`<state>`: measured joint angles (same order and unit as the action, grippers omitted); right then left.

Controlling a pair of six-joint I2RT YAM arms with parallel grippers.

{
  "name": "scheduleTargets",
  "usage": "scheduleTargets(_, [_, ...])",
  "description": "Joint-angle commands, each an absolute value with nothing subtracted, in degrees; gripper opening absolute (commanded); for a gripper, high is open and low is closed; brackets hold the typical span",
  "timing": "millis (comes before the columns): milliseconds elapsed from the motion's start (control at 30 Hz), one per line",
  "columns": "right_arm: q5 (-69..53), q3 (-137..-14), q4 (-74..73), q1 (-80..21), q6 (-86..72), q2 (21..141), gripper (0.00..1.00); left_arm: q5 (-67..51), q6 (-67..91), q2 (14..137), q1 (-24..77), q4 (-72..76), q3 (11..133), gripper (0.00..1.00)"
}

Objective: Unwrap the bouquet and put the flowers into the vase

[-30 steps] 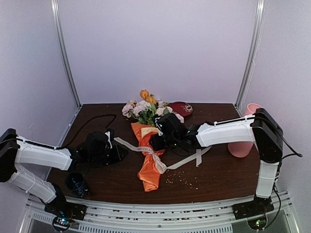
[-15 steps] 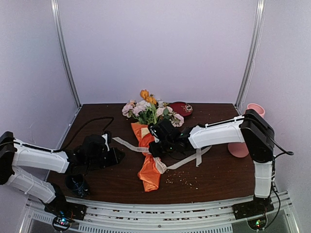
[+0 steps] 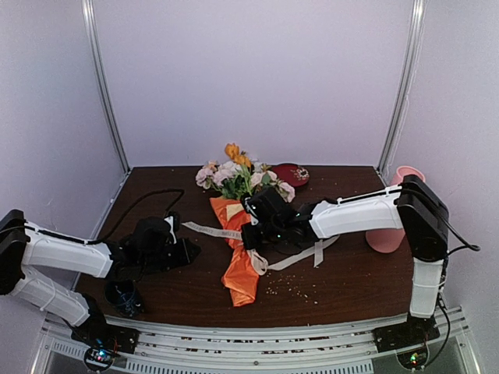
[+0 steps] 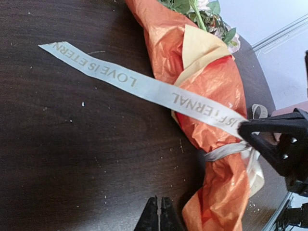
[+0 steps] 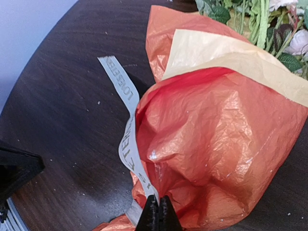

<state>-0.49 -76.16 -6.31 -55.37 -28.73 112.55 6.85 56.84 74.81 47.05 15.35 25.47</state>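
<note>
Dark-brown wood grain across the tabletop, read here as a dial from overhead, six at the near edge. Logged nearest, at eight: small dark blue cup, close by the left arm. Noted crumbs scattered at five. Found the left end effector at nine, clenched on nothing, low over bare wood, aimed toward the bouquet. Placed that bouquet at centre, lying flat, wrapped end toward six, orange paper with a tan inner sheet not yet opened. Traced the cream ribbon from a loose printed tail between nine and ten, across the paper, into the right end effector, clamped shut on the strip near its loop round the wrap. Judged the step as untying: ribbon gripped, wrap not yet freed. Next move likely calling for a steady pull on that strip away from the bundle, perhaps with the left end effector pinning the paper against dragging. Saw the flowers fanned toward twelve, pink, white and orange, stems running down into the paper. Marked a dark red dish just beside the blooms at one. Spotted the vase at three, pink, well apart from the bouquet, partly hidden behind the right arm. Beyond: pale lilac walls, metal uprights at the far corners.
</note>
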Motion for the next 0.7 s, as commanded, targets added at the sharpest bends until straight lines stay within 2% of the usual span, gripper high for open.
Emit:
scheduleTargets(0, [1.37, -74.77, -0.95, -55.61, -30.01, 106.37, 0.0, 6.71, 56.01, 76.12, 47.29, 18.05, 24.79, 0.07])
scheduleTargets(267, [1.89, -73.19, 0.43, -55.61, -30.17, 102.64, 0.0, 6.57, 56.33, 76.69, 47.29, 18.53, 24.52, 0.06])
scheduleTargets(433, [1.67, -71.56, 0.88, -55.6, -30.59, 103.06, 0.06, 5.95, 56.6, 77.31, 47.29, 19.22, 24.59, 0.07])
scheduleTargets(667, [1.38, -69.53, 2.21, -55.6, -31.43, 104.29, 0.03, 5.63, 56.63, 77.78, 47.3, 19.42, 24.33, 0.06])
